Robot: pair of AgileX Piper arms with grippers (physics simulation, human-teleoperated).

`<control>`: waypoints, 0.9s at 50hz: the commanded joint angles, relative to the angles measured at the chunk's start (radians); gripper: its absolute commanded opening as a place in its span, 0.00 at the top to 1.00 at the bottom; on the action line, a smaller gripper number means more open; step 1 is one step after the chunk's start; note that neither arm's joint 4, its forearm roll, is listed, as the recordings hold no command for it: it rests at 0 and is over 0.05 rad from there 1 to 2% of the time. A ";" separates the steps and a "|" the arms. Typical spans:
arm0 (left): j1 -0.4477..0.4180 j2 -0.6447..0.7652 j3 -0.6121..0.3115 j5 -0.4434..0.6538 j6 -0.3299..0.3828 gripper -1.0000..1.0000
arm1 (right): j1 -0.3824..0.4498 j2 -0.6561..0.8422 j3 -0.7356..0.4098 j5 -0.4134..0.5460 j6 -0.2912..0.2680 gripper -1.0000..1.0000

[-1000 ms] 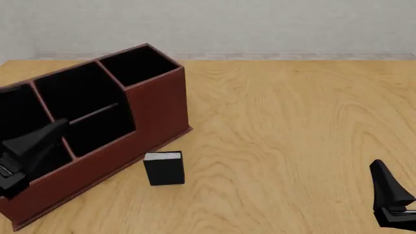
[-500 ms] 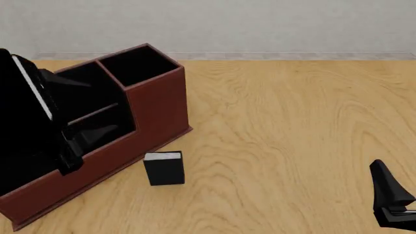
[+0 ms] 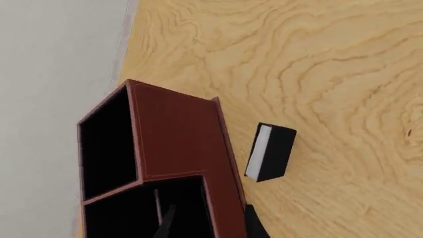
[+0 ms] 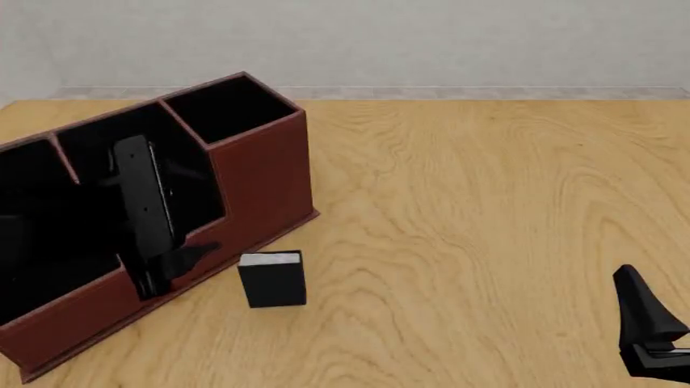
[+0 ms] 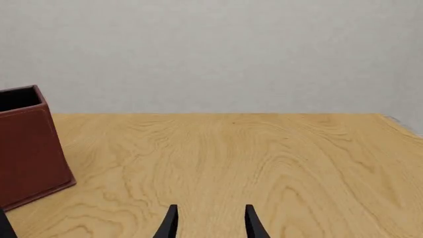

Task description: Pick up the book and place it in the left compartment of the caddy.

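The small black book point(image 4: 271, 279) stands on the table just in front of the caddy point(image 4: 264, 182), its white page strip facing up. It also shows beside the caddy's front wall in the left wrist view, book point(image 3: 270, 151) and caddy point(image 3: 178, 139). The left compartment point(image 4: 38, 250) is the wide black-lined bay at the caddy's left end. My left gripper point(image 4: 178, 263) hangs open over the caddy's low front wall, just left of the book, its fingertips point(image 3: 251, 225) holding nothing. My right gripper point(image 4: 647, 331) rests open at the near right, far from both, with its fingertips point(image 5: 170, 220) apart.
The caddy's tall square bay point(image 4: 226, 105) is at its right end, with a wide middle bay point(image 4: 97, 153) beside it. Bare wooden tabletop point(image 4: 485, 202) stretches right of the caddy to a pale back wall point(image 5: 211, 49).
My left arm has swung from the far left edge rightward across the caddy and now hangs over its front wall near the book. The book and right arm have not moved.
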 commanded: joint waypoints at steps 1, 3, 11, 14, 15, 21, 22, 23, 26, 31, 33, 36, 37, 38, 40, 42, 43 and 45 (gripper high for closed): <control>-0.048 0.109 -0.025 -0.033 0.036 0.00 | 0.000 -0.003 -0.001 0.003 0.000 0.00; -0.062 0.139 -0.041 -0.039 0.030 0.00 | 0.000 -0.003 -0.001 0.003 0.000 0.00; -0.087 0.202 -0.068 -0.061 0.009 0.00 | 0.000 -0.003 -0.001 0.003 0.000 0.00; -0.095 0.229 -0.062 -0.074 0.011 0.00 | 0.000 -0.003 -0.001 0.003 0.000 0.00; -0.097 0.235 -0.060 -0.081 0.012 0.00 | 0.000 -0.003 -0.001 0.003 0.000 0.00; -0.095 0.273 -0.066 -0.096 0.015 0.00 | 0.000 -0.003 -0.001 0.003 0.000 0.00; -0.099 0.278 -0.063 -0.098 0.016 0.00 | 0.000 -0.003 -0.001 0.003 0.000 0.00; -0.104 0.289 -0.065 -0.096 0.010 0.00 | 0.000 -0.003 -0.001 0.003 0.000 0.00; -0.107 0.297 -0.068 -0.097 0.007 0.00 | 0.000 -0.003 -0.001 0.003 0.000 0.00; -0.098 0.317 -0.052 -0.111 0.010 0.00 | 0.000 -0.003 -0.001 0.003 0.000 0.00; -0.105 0.326 -0.050 -0.116 -0.002 0.00 | 0.000 -0.003 -0.001 0.003 0.000 0.00; -0.114 0.338 -0.048 -0.122 -0.010 0.00 | 0.000 -0.003 -0.001 0.003 0.000 0.00; -0.113 0.341 -0.051 -0.123 -0.009 0.00 | 0.000 -0.003 -0.001 0.003 0.000 0.00; -0.116 0.347 -0.058 -0.121 -0.015 0.00 | 0.000 -0.003 -0.001 0.003 0.000 0.00; -0.127 0.351 -0.055 -0.123 -0.022 0.00 | 0.000 -0.003 -0.001 0.003 -0.001 0.00; -0.140 0.360 -0.049 -0.129 -0.039 0.00 | 0.000 -0.003 -0.001 0.003 0.000 0.00; -0.138 0.363 -0.047 -0.133 -0.038 0.00 | 0.000 -0.003 -0.001 0.003 0.000 0.00; -0.138 0.372 -0.048 -0.139 -0.045 0.00 | 0.000 -0.003 -0.001 0.003 0.000 0.00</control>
